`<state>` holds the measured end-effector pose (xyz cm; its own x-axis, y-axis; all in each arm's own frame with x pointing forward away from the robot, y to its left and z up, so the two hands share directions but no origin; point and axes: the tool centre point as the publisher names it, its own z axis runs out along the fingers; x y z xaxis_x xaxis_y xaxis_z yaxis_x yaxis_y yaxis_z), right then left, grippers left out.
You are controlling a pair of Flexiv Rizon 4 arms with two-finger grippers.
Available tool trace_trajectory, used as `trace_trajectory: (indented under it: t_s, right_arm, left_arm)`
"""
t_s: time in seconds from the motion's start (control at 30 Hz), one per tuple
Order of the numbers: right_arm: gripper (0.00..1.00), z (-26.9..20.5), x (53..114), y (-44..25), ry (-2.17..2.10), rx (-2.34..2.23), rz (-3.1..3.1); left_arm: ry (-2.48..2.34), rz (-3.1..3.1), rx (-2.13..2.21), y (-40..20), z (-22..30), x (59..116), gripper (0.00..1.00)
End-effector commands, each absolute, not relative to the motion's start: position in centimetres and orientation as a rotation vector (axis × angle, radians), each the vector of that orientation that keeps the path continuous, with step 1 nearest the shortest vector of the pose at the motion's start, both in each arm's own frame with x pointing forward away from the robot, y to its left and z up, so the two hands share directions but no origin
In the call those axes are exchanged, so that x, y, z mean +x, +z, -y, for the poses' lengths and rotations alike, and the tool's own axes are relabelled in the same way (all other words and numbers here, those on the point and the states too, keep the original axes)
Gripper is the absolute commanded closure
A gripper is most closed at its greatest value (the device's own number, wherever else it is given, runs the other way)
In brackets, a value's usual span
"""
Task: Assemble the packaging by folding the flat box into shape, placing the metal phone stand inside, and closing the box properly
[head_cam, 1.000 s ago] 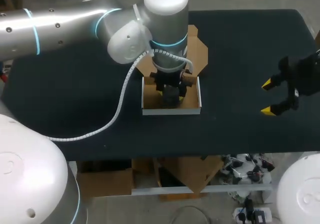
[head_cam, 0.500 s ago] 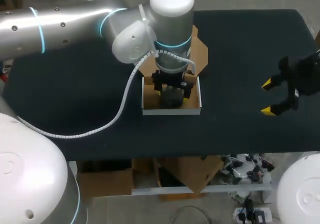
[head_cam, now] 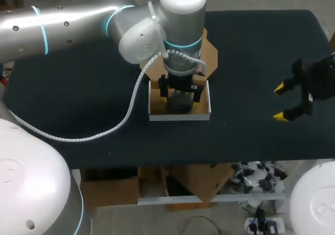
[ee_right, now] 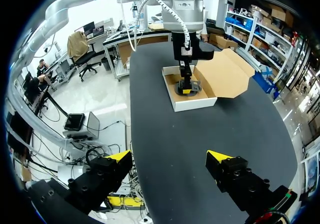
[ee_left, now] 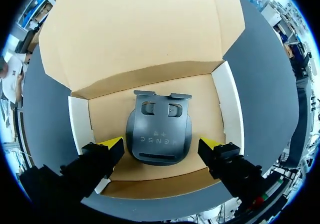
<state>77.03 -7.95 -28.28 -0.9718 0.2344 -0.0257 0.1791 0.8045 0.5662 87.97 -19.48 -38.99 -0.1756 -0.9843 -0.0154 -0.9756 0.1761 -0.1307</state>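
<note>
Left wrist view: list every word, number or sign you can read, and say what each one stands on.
On the phone stand: two short rows of pale print, upside down: a pair of small Chinese characters and a row of capital letters.
On the box, its lid flap and the table: no print.

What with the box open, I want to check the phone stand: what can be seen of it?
The phone stand is a dark grey, metal-looking plate with a rounded body, a squared end with two cutouts and a slot near the other end. It lies flat on the floor of the open cardboard box, between the open fingers of the left hand, neither touching it.
</note>
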Motion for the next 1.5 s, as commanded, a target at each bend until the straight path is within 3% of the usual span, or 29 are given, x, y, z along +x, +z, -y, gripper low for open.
trace_trajectory:
  t_s: [0.03,0.93,1.5]
  right_arm:
    - [0.0,8.0,77.0,-28.3,0.897,0.331,-2.892]
    - [0.0,8.0,77.0,-28.3,0.897,0.331,-2.892]
    - [0.0,8.0,77.0,-28.3,0.897,0.331,-2.892]
  left_arm:
    - [-0.105,-2.303,-1.976,-38.9,20.2,87.8,0.0]
    - [-0.142,-2.165,-2.16,-37.1,20.3,86.4,0.0]
    - [-0.127,-2.139,-2.212,-39.2,20.1,86.2,0.0]
